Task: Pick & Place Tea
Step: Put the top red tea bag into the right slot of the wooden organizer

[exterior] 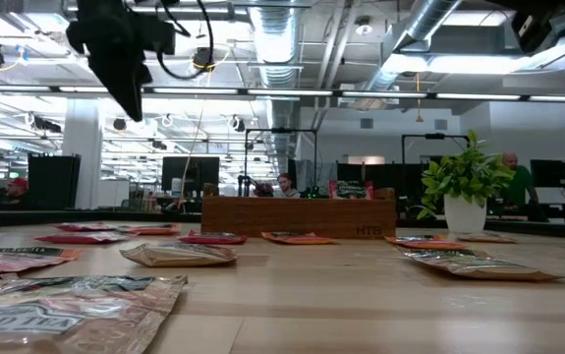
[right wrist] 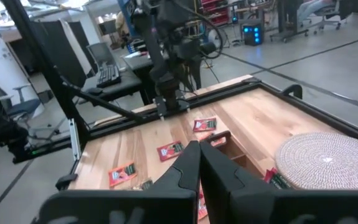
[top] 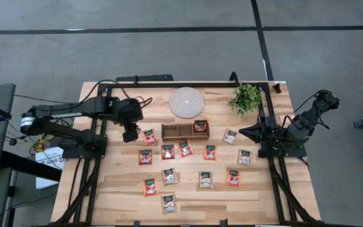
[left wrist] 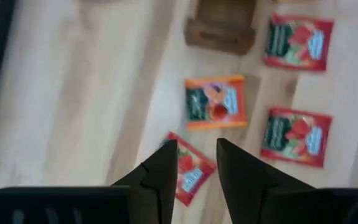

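sachets of tea (top: 185,149) lie scattered flat across the wooden counter (top: 118,189), most of them in front of the brown tray (top: 175,131), and one red sachet (top: 200,125) stands in the tray's end compartment nearest the right arm. from table height the tray's inside is hidden behind its front wall, and only the top of that sachet shows above it. the nearest packets there are cut off at the frame's edge, the word "TEA" readable on one.

left tool (top: 129,135) hangs above the counter just beside an orange sachet (top: 149,137), pointing down, its fingers (left wrist: 160,174) partly apart and holding nothing; a red packet (left wrist: 188,171) lies on the wood beneath them. right tool (top: 243,132) is raised at the counter's edge near the plant (top: 245,98), arm folded back, fingers pressed together and empty. white disc (top: 186,101) sits behind the tray.
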You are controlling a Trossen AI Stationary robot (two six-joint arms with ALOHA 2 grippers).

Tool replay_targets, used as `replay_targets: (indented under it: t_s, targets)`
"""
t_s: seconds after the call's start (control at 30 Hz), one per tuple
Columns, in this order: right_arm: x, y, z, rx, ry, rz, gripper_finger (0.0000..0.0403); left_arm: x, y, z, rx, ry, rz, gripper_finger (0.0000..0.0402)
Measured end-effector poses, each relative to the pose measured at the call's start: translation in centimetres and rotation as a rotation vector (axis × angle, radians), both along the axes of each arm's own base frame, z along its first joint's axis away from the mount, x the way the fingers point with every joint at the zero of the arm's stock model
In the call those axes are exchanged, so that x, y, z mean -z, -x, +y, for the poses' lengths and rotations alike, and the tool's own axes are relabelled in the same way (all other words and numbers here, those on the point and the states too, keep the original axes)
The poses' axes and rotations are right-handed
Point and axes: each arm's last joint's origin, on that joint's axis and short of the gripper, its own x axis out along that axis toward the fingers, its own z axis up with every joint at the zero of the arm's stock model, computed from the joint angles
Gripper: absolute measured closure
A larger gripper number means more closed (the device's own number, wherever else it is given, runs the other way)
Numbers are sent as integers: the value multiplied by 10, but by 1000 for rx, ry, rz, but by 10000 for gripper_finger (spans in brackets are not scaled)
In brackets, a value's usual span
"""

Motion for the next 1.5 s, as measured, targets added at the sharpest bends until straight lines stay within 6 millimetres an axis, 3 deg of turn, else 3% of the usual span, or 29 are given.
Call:
replay_targets:
  t_s: [0.13, 0.43, 0.6, 0.87, 1.23, 1.5]
  targets:
    - [8, -2, 2, 0, -5, 2, 401, 5, -1, 12, 1, 4, 40, 296]
    - [74, -13, 9, -27, -144, -160, 401, 7, 12, 27, -54, 89, 86, 296]
    - [96, -16, 2, -9, -203, -101, 401, 8, 17, 31, -59, 94, 114, 296]
    - [111, -25, -18, -47, -212, 63, 401, 16, 19, 38, -68, 127, 212, 296]
    - [115, -29, -39, -51, -251, 107, 401, 66, -19, 57, 110, 188, 397, 296]
    - [116, -29, -40, -37, -266, 118, 401, 87, -31, 67, 304, 108, 469, 296]
